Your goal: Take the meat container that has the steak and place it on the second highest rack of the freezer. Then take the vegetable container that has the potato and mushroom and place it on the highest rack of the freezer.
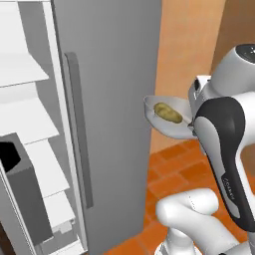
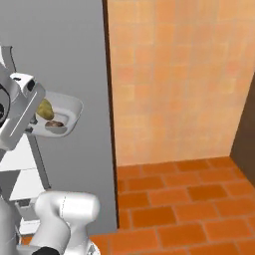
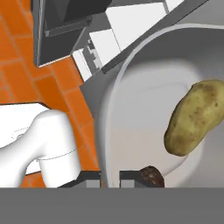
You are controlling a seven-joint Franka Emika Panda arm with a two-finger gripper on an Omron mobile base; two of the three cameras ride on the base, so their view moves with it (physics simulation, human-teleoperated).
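Your gripper is pinched shut on the rim of the shallow light-grey vegetable container, carrying the yellow-brown potato and dark mushroom. The freezer's highest rack lies off to your left, beyond the bowl.

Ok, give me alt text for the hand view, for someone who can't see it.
The gripper is shut on the rim of the vegetable container, which holds a potato and a mushroom. Beyond it lie orange floor tiles and the freezer with its white shelves.
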